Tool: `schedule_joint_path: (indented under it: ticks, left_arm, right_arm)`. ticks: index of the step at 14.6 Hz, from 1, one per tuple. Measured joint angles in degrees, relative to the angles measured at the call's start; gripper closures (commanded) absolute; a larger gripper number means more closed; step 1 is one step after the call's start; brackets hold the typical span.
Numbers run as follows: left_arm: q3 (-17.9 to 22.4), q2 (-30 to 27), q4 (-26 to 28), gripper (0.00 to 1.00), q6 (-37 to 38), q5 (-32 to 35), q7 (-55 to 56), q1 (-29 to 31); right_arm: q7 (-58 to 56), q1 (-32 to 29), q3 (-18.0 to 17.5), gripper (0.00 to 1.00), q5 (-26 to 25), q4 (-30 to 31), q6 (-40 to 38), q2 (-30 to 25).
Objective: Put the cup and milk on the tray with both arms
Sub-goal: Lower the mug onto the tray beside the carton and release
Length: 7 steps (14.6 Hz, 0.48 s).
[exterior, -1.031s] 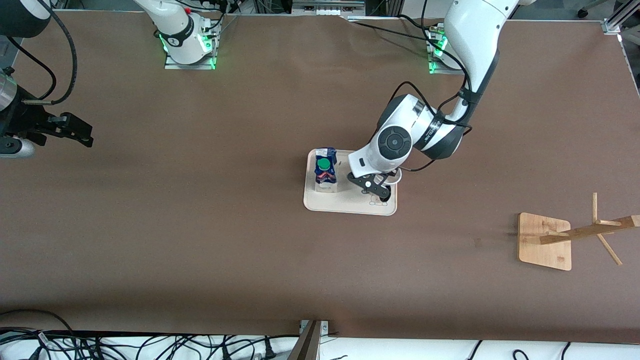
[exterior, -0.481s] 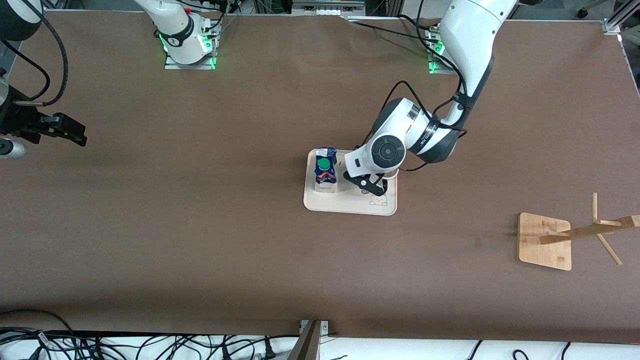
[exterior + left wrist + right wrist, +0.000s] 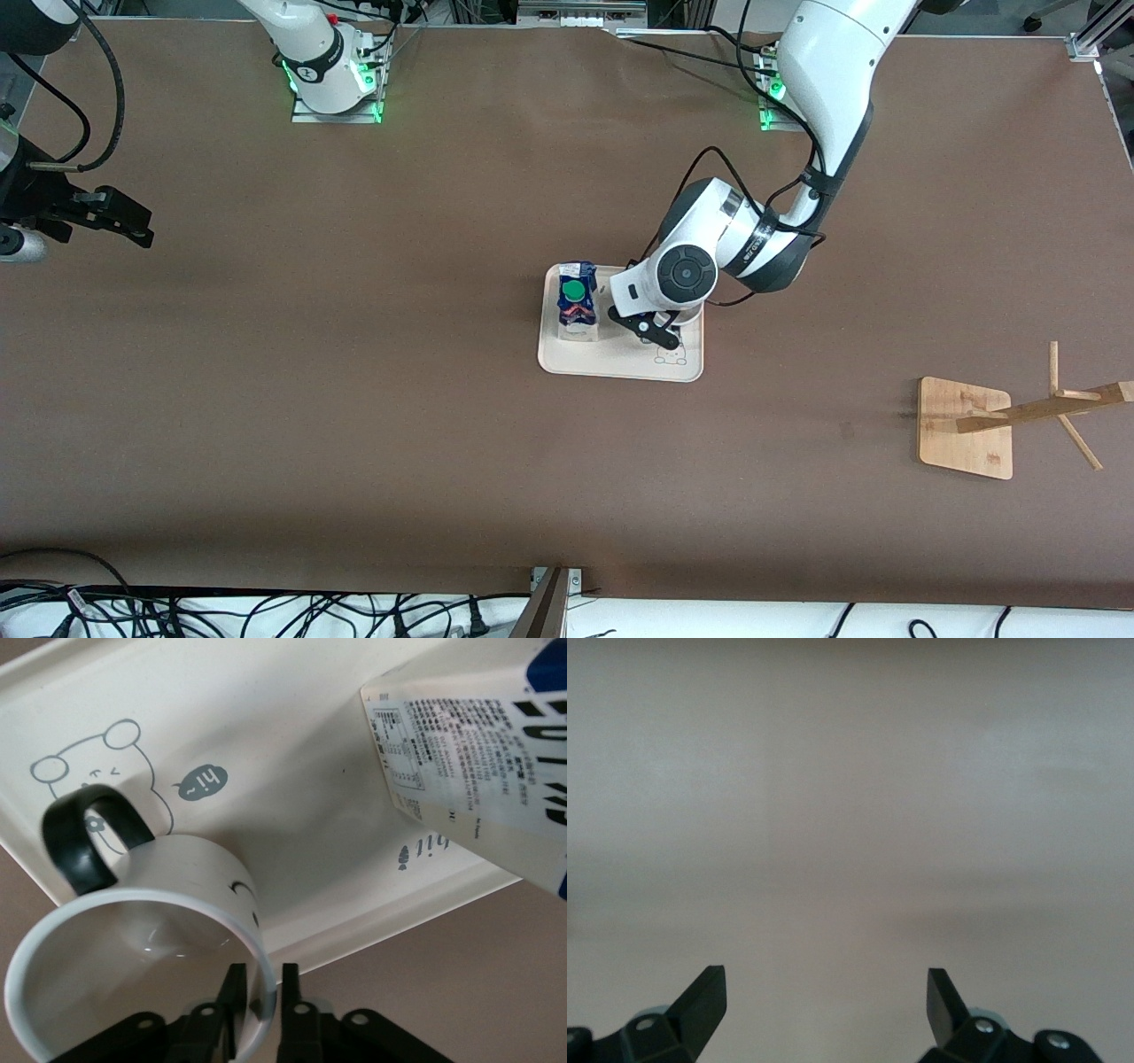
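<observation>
In the middle of the front frame we see the tray (image 3: 611, 359) lying flat on the tabletop (image 3: 354, 399), with both task things on it. The milk (image 3: 576, 301) stands upright on the part of the tray toward the right arm's end, its green cap facing up. The cup (image 3: 195, 868) stands on the part toward the left arm's end, apart from the milk. In the front view it is almost wholly hidden under the left arm's wrist. The left gripper (image 3: 261, 992) is down at the cup's rim. Its 2 fingers (image 3: 235, 988) straddle the cup wall, 1 inside and 1 outside, and appear slightly apart from it, with a thin gap on each side rather than a clamp. The cup's black handle points toward the bear drawing (image 3: 97, 771), which sits in the tray corner nearer the front camera. The right gripper (image 3: 824, 979) hangs idle over bare tabletop in the upper part of the front frame, at the right arm's end, well apart from the tray. Its fingers are spread wide with nothing between them. In the lower part of the front frame, toward the left arm's end, a wooden rack (image 3: 966, 430) stands on the tabletop, well apart from the tray.
</observation>
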<state>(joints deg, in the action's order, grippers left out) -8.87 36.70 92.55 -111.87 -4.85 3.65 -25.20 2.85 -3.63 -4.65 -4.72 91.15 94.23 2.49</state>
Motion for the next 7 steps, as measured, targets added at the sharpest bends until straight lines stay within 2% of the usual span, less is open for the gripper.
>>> schedule_joint_path:
  ticks: [3, 7]
  left_arm:
    - [0.1, 0.1, -0.2, 0.0, -0.7, -0.1, -4.9, 0.0]
    - [0.4, 0.1, -0.6, 0.0, -1.1, -2.3, -5.2, 0.0]
  right_arm:
    - [0.0, 0.0, 0.0, 0.0, 0.0, 0.2, 0.0, 0.0]
    - [0.0, 0.0, -0.1, 0.0, 0.0, 0.2, -0.1, 0.0]
